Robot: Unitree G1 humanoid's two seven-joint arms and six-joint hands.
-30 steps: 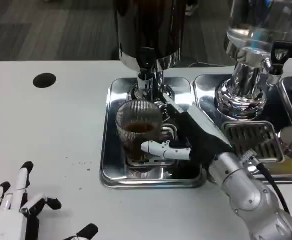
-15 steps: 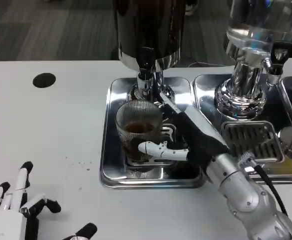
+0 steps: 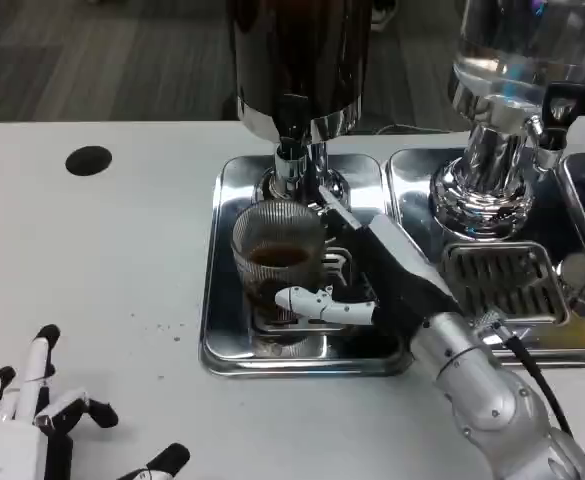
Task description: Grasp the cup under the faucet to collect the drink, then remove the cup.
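Cup [image 3: 277,262] — a ribbed glass part full of dark drink — stands on the steel drip tray [image 3: 222,340] directly under the dark dispenser's faucet [image 3: 290,165]. Your right hand [image 3: 372,285] reaches around it from the right, fingers open at its side. Your left hand [image 3: 32,420] hovers open over the table, holding nothing. Grip the cup, keep it upright and lift gently — steady, no tilt.
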